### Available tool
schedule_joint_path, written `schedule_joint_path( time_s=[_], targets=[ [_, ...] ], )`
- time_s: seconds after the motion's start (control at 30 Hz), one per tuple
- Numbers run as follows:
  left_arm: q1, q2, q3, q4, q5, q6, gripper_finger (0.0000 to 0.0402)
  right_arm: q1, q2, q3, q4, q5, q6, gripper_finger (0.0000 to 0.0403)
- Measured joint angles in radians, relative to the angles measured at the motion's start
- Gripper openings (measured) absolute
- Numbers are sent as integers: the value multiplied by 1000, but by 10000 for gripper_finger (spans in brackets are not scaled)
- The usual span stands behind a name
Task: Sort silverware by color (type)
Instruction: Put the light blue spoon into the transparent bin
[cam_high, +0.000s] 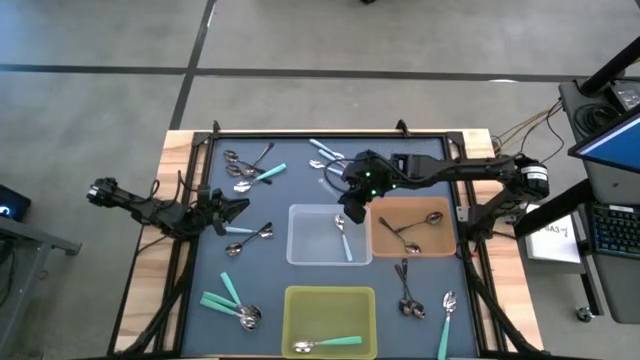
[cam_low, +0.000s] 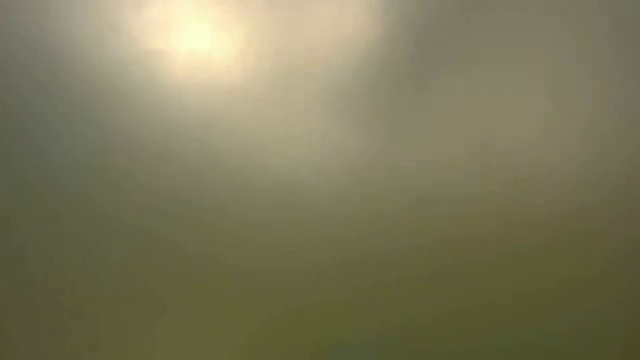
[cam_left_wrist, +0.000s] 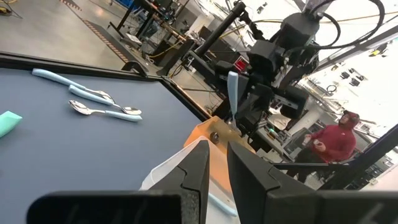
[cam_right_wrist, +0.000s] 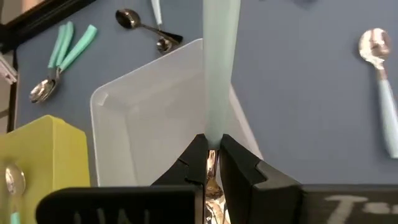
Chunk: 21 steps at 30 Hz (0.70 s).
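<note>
My right gripper (cam_high: 350, 213) (cam_right_wrist: 211, 146) hovers over the far right corner of the clear bin (cam_high: 310, 245) (cam_right_wrist: 149, 118), shut on a light-blue-handled spoon (cam_right_wrist: 219, 74) (cam_left_wrist: 232, 93). Another light-blue spoon (cam_high: 346, 248) lies flat inside the clear bin. The brown bin (cam_high: 372, 232) holds dark spoons (cam_high: 410, 228), and the yellow-green bin (cam_high: 290, 320) holds a teal one (cam_high: 330, 343). My left gripper (cam_high: 240, 208) (cam_left_wrist: 217, 162) waits left of the clear bin with a narrow gap between its fingers, touching nothing. The low view shows only a yellow-green blur. My right gripper pinches the light-blue spoon at its neck (cam_right_wrist: 212, 155), where the handle meets the metal bowl. The fingers slant down from the table's far right. The handle stands up above the fingers, the bowl shows below them, and the spoon is lifted clear over the clear bin.
Loose spoons lie on the dark mat: a cluster at the far left (cam_high: 245, 172), a pair left of the clear bin (cam_high: 250, 235), teal ones at the near left (cam_high: 228, 298), more at the near right (cam_high: 410, 295) (cam_high: 446, 320). A person in red (cam_left_wrist: 333, 140) stands beyond the table.
</note>
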Motion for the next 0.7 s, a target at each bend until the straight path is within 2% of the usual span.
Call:
schedule_joint_path(
  time_s=[0.4, 0.57, 0.7],
  targets=[
    [0, 0, 0, 0, 0, 0, 40, 58, 171, 2, -2, -5, 7, 18],
    [0, 0, 0, 0, 0, 0, 40, 58, 213, 35, 1, -77, 6, 30],
    [0, 0, 0, 0, 0, 0, 40, 58, 220, 54, 1, -97, -6, 45]
  ],
)
